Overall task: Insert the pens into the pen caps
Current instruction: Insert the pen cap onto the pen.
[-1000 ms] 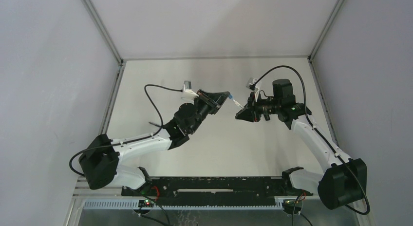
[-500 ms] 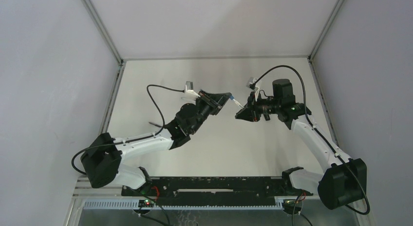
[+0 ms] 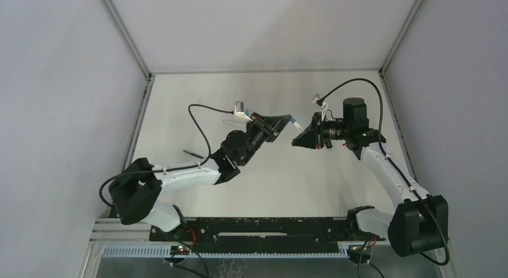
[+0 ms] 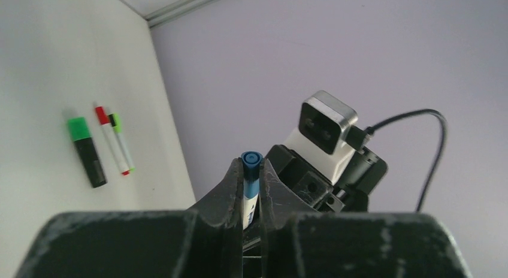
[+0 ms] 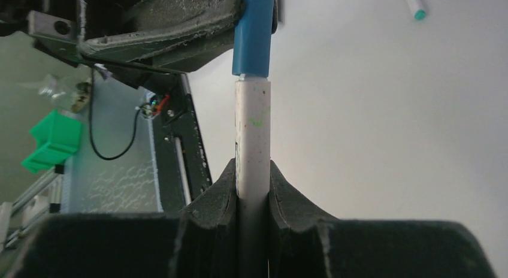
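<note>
A white pen [image 5: 252,128] stands between the fingers of my right gripper [image 5: 252,170], which is shut on its barrel. A blue pen cap [image 5: 255,32] sits over the pen's far end, its rim meeting the barrel. My left gripper [image 4: 250,167] is shut on that blue cap [image 4: 250,170], whose round end pokes out past the fingertips. From above, the two grippers face each other over the table's middle, left gripper [image 3: 280,123] and right gripper [image 3: 299,136], with the pen [image 3: 293,122] bridging them in the air.
A black marker with a green cap [image 4: 87,152], a red-capped pen [image 4: 111,140] and a green-capped pen [image 4: 121,140] lie together on the table by the wall. A white pen with a teal tip [image 5: 414,5] lies further off. A thin black pen [image 3: 191,152] lies left of the left arm.
The left arm has stretched to the right and the right gripper has shifted slightly right with it. Both grips are unchanged.
</note>
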